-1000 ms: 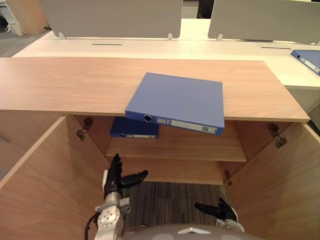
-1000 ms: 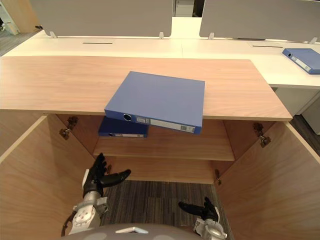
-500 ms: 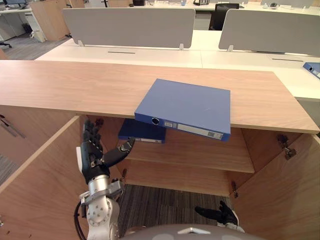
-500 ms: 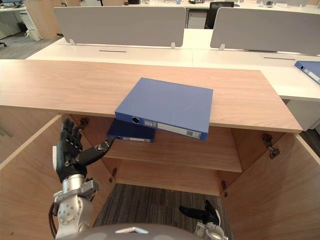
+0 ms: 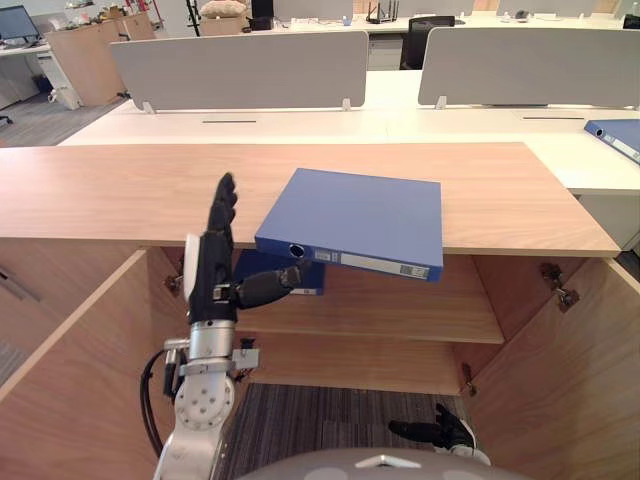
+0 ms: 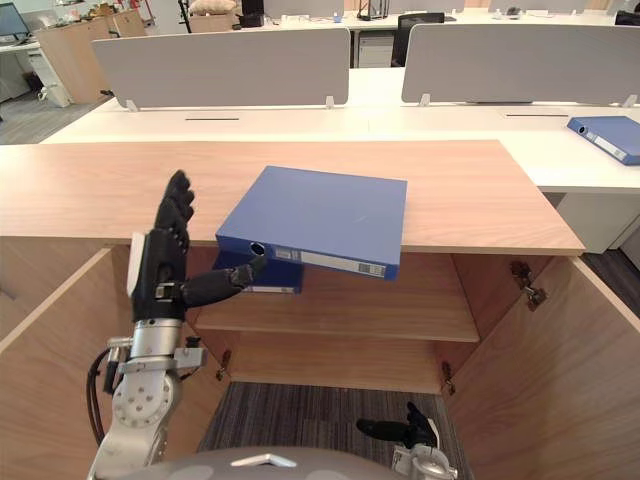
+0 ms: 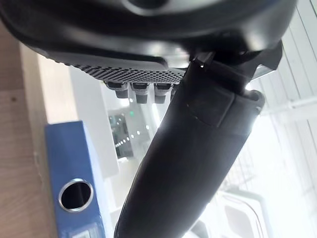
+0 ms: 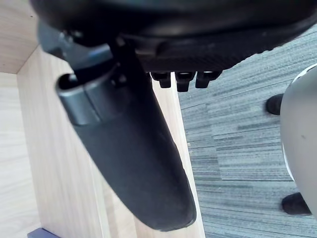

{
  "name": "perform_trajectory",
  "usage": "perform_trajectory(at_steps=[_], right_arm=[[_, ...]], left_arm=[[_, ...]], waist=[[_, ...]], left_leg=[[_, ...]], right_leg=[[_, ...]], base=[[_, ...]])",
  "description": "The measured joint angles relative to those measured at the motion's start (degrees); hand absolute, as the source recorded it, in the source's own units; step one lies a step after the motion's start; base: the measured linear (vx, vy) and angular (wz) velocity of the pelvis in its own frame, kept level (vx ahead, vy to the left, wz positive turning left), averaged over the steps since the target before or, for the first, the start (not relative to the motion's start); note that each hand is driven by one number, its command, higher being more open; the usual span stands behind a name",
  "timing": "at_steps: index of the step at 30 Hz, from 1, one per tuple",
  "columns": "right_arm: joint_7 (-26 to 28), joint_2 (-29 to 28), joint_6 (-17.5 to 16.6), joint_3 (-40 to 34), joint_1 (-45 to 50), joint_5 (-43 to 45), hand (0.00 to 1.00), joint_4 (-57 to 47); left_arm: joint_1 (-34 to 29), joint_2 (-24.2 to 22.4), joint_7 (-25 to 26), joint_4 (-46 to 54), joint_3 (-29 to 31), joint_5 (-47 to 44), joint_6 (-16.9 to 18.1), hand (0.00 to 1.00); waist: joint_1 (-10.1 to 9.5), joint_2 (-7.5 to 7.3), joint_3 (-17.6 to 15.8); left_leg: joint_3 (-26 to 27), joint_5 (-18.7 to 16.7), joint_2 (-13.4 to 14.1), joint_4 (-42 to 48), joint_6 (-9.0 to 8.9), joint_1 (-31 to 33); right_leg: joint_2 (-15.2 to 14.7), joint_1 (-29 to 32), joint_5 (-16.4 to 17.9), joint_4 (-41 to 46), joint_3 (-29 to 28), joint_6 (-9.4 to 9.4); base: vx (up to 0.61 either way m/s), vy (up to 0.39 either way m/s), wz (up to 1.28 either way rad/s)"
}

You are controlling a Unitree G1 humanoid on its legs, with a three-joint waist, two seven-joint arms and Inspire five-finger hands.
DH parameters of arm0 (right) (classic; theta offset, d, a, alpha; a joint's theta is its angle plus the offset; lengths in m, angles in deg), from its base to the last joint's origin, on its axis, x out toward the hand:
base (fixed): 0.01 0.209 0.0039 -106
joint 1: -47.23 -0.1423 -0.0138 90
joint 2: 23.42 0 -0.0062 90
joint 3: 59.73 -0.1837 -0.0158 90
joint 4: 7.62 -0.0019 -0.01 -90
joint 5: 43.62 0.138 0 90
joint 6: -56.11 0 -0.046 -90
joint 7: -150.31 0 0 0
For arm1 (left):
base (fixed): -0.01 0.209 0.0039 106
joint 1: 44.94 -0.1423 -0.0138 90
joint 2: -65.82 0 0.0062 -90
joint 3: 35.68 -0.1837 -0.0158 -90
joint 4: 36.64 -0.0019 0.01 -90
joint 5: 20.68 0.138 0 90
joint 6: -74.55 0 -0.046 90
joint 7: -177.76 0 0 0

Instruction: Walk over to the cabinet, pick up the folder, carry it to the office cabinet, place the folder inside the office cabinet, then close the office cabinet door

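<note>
A blue folder [image 5: 358,217] lies flat on the wooden cabinet top [image 5: 120,185], its spine overhanging the front edge. My left hand [image 5: 212,262] is raised in front of the cabinet, just left of the folder. Its fingers point straight up and its thumb [image 6: 222,284] reaches toward the ring hole in the folder's spine [image 7: 74,194]. That hand is open and holds nothing. Low by the floor my right hand [image 6: 405,433] hangs open with nothing in it. A second blue folder [image 6: 262,276] lies on the shelf inside the open cabinet.
Both cabinet doors [image 5: 70,360] stand open, one at each side. Behind the cabinet run white desks [image 5: 300,115] with grey dividers [image 5: 235,70]. A third blue folder [image 6: 600,137] lies on the desk at the far right. Grey carpet [image 5: 330,410] lies below.
My left hand has risen from below the shelf to the level of the cabinet top, close to the folder's spine. The camera has tilted up. The right hand stays low.
</note>
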State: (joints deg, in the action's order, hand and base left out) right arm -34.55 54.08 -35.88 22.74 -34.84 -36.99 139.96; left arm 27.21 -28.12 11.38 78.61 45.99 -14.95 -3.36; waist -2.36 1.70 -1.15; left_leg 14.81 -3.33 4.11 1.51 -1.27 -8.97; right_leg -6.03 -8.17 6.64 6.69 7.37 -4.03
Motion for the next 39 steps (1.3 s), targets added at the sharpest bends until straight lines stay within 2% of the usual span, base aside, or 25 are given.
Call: perform_trajectory(at_steps=[5,13,16,19,25,30,31,39], right_arm=[[0.5,0.9,0.1,0.2,-1.2,-0.2,1.00,2.0],[0.5,1.0,0.1,0.3,-2.0,-0.4,1.00,2.3],[0.5,1.3,0.1,1.0,-2.1,-0.4,1.00,2.3],[0.4,1.3,0.1,1.5,-2.3,-0.4,1.00,2.3],[0.3,1.6,0.1,2.1,-2.5,-0.3,1.00,2.3],[-0.2,1.6,0.1,2.1,-2.5,-0.3,1.00,2.3],[-0.3,1.6,0.1,2.1,-2.5,-0.3,1.00,2.3],[-0.4,1.6,0.2,2.1,-2.1,-0.3,1.00,2.3]], left_arm=[[4.8,3.8,-0.7,0.0,-4.5,5.2,0.0,1.00],[10.3,9.0,-3.4,-0.9,-11.5,20.2,0.1,1.00],[12.2,9.7,-3.9,-3.0,-13.6,23.1,0.4,1.00],[12.9,9.8,-4.0,-5.1,-13.9,26.5,0.4,1.00],[14.7,10.3,-2.8,-11.2,-16.1,33.4,0.1,1.00],[14.7,10.0,-0.3,-11.9,-16.1,36.9,-0.3,1.00],[14.7,9.9,0.3,-12.1,-16.1,38.1,-0.4,0.00],[16.7,6.2,3.9,-14.6,-15.1,42.3,-2.7,0.00]], waist=[[0.56,0.54,0.1],[1.38,0.63,0.1],[1.52,0.87,0.2],[2.61,0.86,0.2],[2.64,0.77,-0.1],[2.69,0.60,-0.3],[2.68,0.49,-0.4],[2.74,-0.39,-1.0]], left_leg=[[0.0,-0.2,-0.1,0.1,0.14,-0.3],[0.6,-0.8,-0.2,0.1,0.02,-0.6],[-0.2,-1.2,-0.2,0.1,0.31,-0.7],[-0.3,-1.6,-0.2,0.4,0.60,-0.8],[-0.5,-1.6,-0.7,-1.2,0.62,-2.1],[-1.1,-1.0,-1.2,-3.5,0.62,-3.3],[-1.1,-1.0,-1.3,-4.0,0.62,-3.7],[-1.2,-1.1,-1.5,-5.7,0.63,-5.3]], right_leg=[[0.1,0.1,0.0,-0.3,-1.6,0.03],[0.2,0.7,0.0,-0.7,-3.5,0.06],[0.4,1.1,0.0,-0.6,-4.8,0.03],[0.4,1.1,0.0,-0.6,-5.2,0.02],[0.3,0.5,-0.1,-1.4,-5.2,0.58],[0.1,-0.4,0.1,-2.5,-4.4,0.81],[0.1,-0.8,0.1,-2.8,-4.3,0.81],[0.0,-2.4,0.1,-3.7,-4.2,1.01]], base=[[0.01,0.005,-0.04],[0.00,0.009,-0.10],[0.02,0.000,-0.20],[0.03,0.001,-0.09],[0.00,0.001,-0.01],[0.03,0.001,0.07],[0.04,-0.009,0.03],[0.02,-0.014,0.01]])
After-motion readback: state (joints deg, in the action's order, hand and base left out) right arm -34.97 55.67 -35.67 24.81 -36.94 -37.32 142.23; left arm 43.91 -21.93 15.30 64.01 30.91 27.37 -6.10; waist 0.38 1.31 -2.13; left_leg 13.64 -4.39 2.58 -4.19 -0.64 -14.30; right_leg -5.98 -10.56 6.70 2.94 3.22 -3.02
